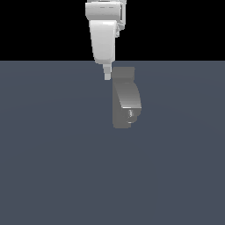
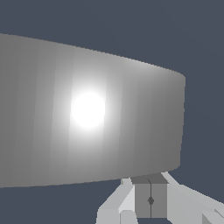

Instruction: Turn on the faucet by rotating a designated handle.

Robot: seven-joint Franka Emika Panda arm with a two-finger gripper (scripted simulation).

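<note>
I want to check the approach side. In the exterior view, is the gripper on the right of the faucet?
No, the gripper hangs just at the exterior view's left of the faucet, beside its upper part.

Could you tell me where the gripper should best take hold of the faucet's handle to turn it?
Probably at the flat top piece of the faucet, the handle. The gripper already hangs at its exterior-view left edge, so push or pinch from there. The lever's tip is not clearly visible.

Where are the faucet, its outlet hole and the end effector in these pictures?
faucet [image 1: 126, 97]: exterior view, on its curved front.
outlet hole [image 1: 130, 114]: exterior view, on the small dark opening low on the front.
end effector [image 1: 107, 74]: exterior view, on its tip beside the faucet's top.
</note>
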